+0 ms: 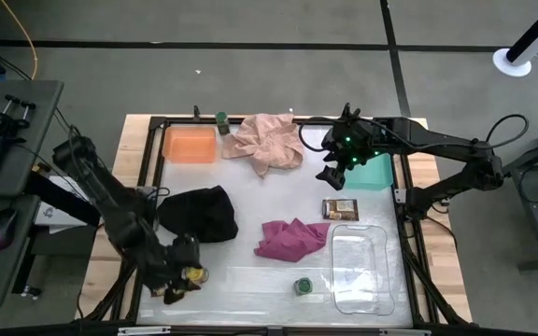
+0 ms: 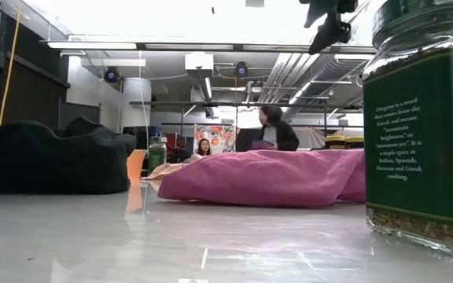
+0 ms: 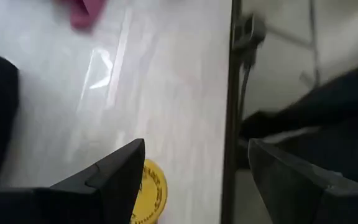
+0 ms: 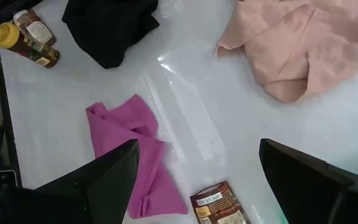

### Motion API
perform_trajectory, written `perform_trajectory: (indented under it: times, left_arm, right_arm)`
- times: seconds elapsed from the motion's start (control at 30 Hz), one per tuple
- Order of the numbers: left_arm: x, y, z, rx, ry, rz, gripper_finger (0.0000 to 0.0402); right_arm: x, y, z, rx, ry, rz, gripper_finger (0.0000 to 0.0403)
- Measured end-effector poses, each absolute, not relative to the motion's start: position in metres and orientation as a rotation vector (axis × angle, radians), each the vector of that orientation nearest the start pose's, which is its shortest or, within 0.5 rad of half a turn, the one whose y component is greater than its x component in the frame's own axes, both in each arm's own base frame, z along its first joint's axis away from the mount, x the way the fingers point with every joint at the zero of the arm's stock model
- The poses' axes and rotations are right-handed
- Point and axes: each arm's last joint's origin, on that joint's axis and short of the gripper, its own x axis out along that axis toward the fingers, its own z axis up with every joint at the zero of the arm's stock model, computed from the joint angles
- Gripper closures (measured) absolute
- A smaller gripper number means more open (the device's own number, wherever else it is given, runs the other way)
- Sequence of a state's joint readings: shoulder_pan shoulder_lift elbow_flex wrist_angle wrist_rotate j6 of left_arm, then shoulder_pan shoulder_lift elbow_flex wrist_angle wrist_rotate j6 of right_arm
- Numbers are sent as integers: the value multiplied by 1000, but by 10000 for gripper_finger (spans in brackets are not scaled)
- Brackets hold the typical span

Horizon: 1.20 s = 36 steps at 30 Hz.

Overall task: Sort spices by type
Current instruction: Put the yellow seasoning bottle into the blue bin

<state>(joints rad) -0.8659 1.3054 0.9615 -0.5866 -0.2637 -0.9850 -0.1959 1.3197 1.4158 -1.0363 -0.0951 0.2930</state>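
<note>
A yellow-lidded jar (image 1: 193, 274) stands at the table's near left; it also shows in the right wrist view (image 4: 25, 42), standing upright. My left gripper (image 1: 177, 278) is open above it, and the yellow lid (image 3: 148, 194) shows beside one finger (image 3: 114, 177). A green-lidded jar (image 1: 303, 286) stands upright near the front edge, and it looms large in the low view (image 2: 423, 126). Another green-lidded jar (image 1: 222, 121) stands at the far edge. A brown packet (image 1: 340, 209) lies flat right of centre. My right gripper (image 1: 332, 170) is open and empty, raised beside the teal tray (image 1: 374, 174). My left gripper has one finger above the jar's yellow lid (image 3: 149, 186). The finger hides the rest of the jar. It does not touch the jar.
An orange tray (image 1: 190, 146) stands at the far left and a clear tray (image 1: 362, 269) at the near right. A pink cloth (image 1: 264, 142), a black cloth (image 1: 199, 213) and a magenta cloth (image 1: 292, 239) lie across the middle. People sit in the room beyond.
</note>
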Motion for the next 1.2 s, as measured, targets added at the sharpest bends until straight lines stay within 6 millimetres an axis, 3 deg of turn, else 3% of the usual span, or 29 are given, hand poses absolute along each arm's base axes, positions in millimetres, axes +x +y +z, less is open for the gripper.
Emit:
perform_trajectory:
  times: [0.13,0.27,0.4,0.77,0.93,1.2]
  left_arm:
    - [177,-199,236,-302,1059,-112,128]
    - [177,-198,232,-281,1090,-73,128]
    - [175,-193,238,-251,1046,-23,128]
    - [181,-192,265,-118,1009,-83,128]
    - [172,-183,260,-37,1112,-20,128]
    - [173,-185,258,-47,1125,-32,128]
  right_arm:
    - [245,-47,364,383,911,-262,77]
    - [245,-47,364,375,909,-278,77]
    - [245,-48,364,373,908,-283,77]
    - [245,-48,365,394,900,-294,77]
    - [245,-48,365,396,900,-295,77]
    - [245,-48,365,396,900,-295,77]
